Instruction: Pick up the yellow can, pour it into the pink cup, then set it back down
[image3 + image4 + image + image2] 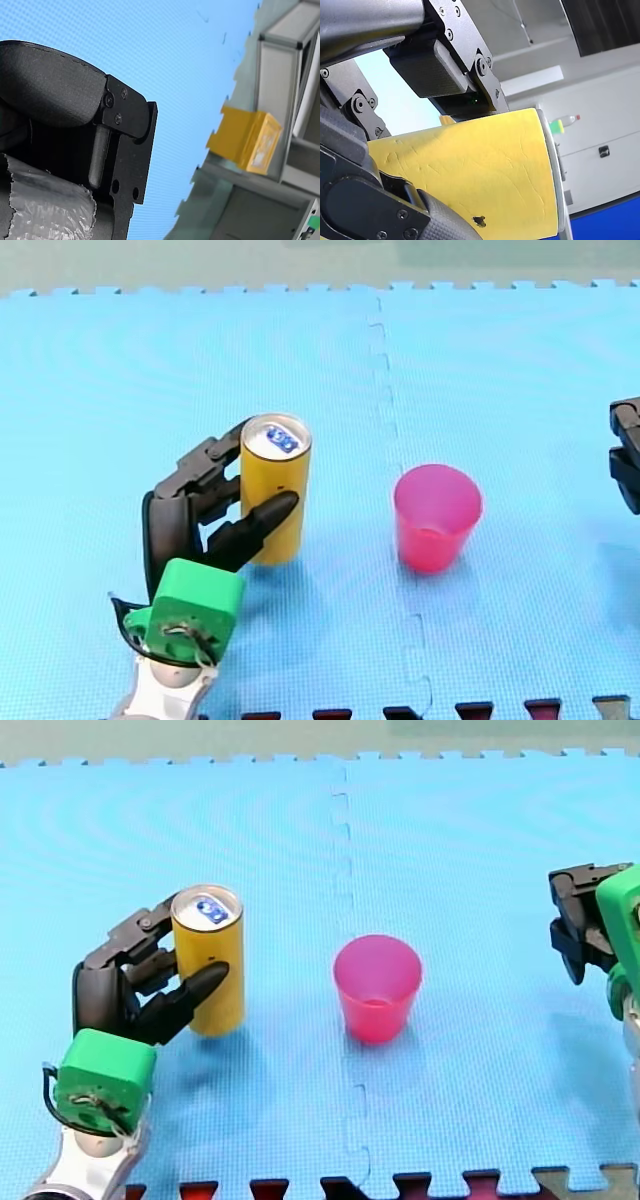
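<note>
The yellow can (272, 495) is held upright just above the blue mat, left of centre, its silver top with a blue tab facing up. My left hand (192, 946) is wrapped around it, thumb across the front and the other fingers behind. The second wrist view shows the can (485, 170) close up, held between black fingers (430, 70). The pink cup (437, 518) stands upright about a can's height to the right of the can, nothing touching it. My right hand (578, 925) hangs at the mat's far right edge, holding nothing.
The blue foam mat (500, 370) has a jigsaw seam (383, 350) running front to back just left of the cup. Its toothed edges run along the far side and the near side. A yellow block (245, 140) sits by a metal frame beyond the mat's edge.
</note>
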